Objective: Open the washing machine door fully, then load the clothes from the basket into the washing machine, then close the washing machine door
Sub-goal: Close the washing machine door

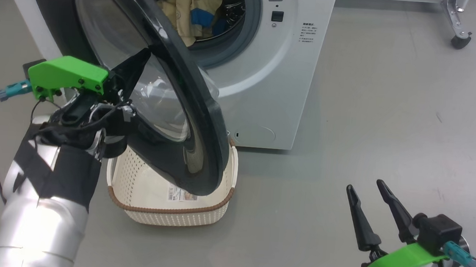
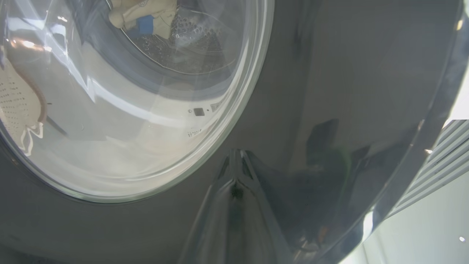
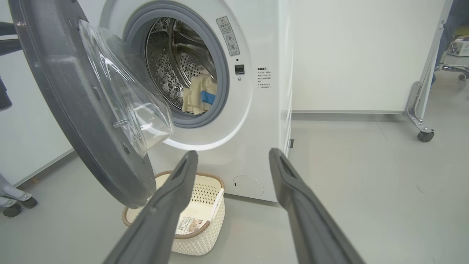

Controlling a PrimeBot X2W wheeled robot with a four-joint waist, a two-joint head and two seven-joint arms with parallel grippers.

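Fingers of my left gripper are pinched shut, empty, tips touching the outer face of the half-open door. My right gripper gapes, empty. Clothes lie inside the washing machine; the basket sits on the floor under the door.

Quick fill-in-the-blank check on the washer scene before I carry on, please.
1. The clothes lie in the washing machine's ____.
2. The basket on the floor is ____.
3. The left gripper, shut, touches the washing machine door's ____ face.
4. The right gripper is ____ and holds nothing.
Missing words: drum; empty; outer; open.
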